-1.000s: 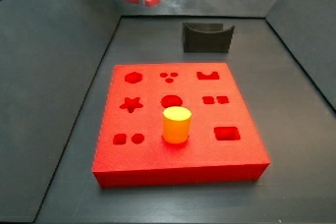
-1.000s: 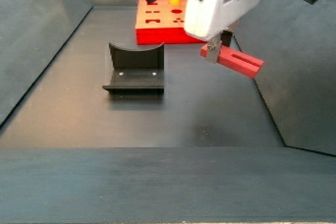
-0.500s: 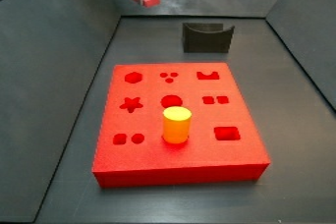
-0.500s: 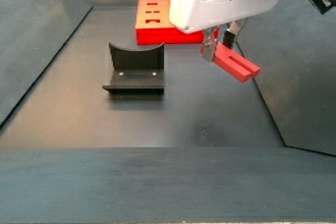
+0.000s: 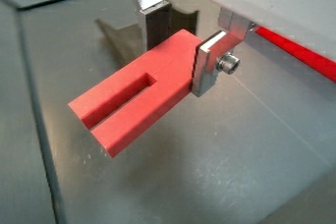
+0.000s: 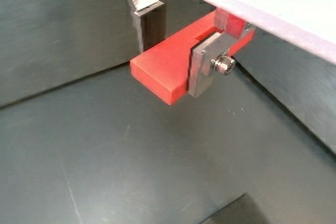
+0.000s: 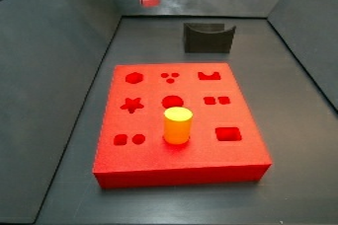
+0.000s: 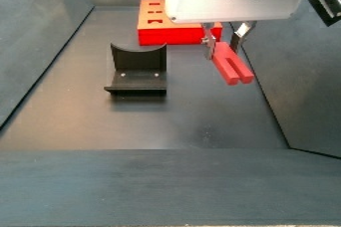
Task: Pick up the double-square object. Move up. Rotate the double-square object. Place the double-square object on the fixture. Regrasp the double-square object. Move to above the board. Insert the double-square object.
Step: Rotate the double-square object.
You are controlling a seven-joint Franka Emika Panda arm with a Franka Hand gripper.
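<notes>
Rotated since prev. frame: double-square object (image 8: pixel 232 65) now hangs steeper, free end toward 5 o'clock, clear of the floor. Gripper (image 5: pixel 180 33) clamps it betw. both finger plates, as both wrist views show (image 6: pixel 178 51). Fixture (image 8: pixel 136 72) sits at 9 o'clock of the piece, well apart. Board (image 7: pixel 181 127) w/ yellow cylinder (image 7: pixel 177 125) lies at 1 o'clock of fixture (image 7: pixel 208 37).
</notes>
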